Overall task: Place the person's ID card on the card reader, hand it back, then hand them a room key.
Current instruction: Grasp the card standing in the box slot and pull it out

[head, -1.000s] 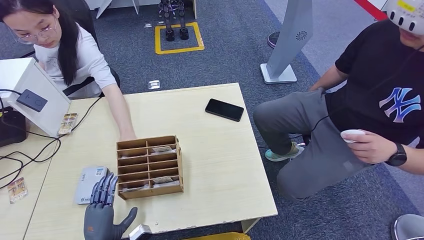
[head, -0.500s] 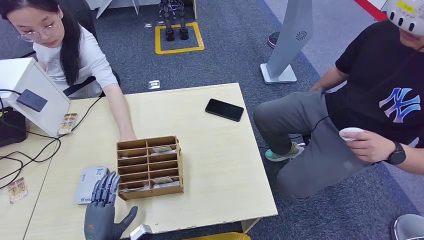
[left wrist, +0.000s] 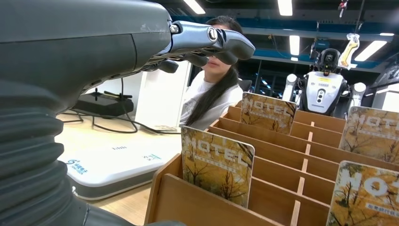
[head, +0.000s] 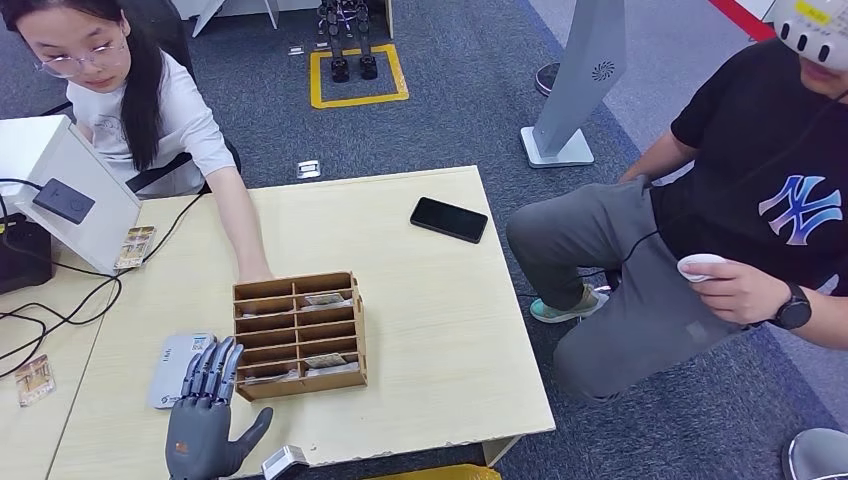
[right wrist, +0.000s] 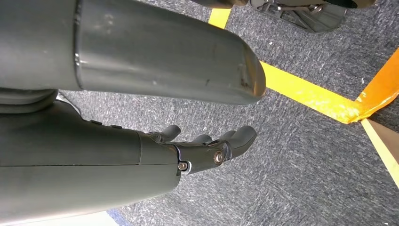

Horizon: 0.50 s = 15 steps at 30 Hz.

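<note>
**Grey card reader lies flat by the left hand**

Grey and flat, the card reader is set on the pale wooden table, near the front edge. No card can be seen on top of it. Just beside it, a wooden box with many small slots is placed. Room key cards with yellow trees and the word HOTEL are stood up in some of the slots.

The left hand is held over the table, with its fingers stretched out straight and close together above the edge of the card reader. The thumb is spread out to the side. Nothing is held in it. The fingers do not touch the reader.

The right hand is hung down over the grey carpet, by a yellow line on the floor. Its fingers are bent a little and apart, and nothing is held.

Behind the box, a person's hand is rested on the table. A small picture card is leaned by a white stand, and another card is laid on the next table to the left. A black phone is laid far back on the table. A white thing is held by a second person, sitting at the right.
</note>
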Tool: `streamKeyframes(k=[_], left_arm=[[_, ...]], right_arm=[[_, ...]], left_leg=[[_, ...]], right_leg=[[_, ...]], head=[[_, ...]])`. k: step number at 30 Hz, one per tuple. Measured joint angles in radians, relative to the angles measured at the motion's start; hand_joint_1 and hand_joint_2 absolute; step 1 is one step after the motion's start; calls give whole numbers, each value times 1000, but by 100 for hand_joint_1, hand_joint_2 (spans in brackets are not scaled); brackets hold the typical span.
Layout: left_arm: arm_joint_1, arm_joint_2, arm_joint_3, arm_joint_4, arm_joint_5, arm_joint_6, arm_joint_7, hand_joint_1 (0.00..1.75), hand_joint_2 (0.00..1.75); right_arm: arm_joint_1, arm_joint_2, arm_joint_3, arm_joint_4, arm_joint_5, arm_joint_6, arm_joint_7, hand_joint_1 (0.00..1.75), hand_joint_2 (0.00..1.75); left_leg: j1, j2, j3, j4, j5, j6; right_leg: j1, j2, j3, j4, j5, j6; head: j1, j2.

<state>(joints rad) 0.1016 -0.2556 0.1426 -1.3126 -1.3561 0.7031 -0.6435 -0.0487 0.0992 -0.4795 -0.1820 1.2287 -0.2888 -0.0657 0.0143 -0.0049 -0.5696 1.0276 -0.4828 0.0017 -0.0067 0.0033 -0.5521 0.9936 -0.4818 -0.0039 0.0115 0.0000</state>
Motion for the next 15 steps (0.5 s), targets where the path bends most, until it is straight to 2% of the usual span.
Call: streamKeyframes(k=[15], left_arm=[[2, -7, 2, -24, -22, 0, 1, 0, 175]], right_arm=[[0, 2, -4, 0, 3, 0, -7, 0, 0]], left_leg=[[0, 0, 0, 0, 0, 0]], right_leg=[[0, 0, 0, 0, 0, 0]], head=[[0, 0]])
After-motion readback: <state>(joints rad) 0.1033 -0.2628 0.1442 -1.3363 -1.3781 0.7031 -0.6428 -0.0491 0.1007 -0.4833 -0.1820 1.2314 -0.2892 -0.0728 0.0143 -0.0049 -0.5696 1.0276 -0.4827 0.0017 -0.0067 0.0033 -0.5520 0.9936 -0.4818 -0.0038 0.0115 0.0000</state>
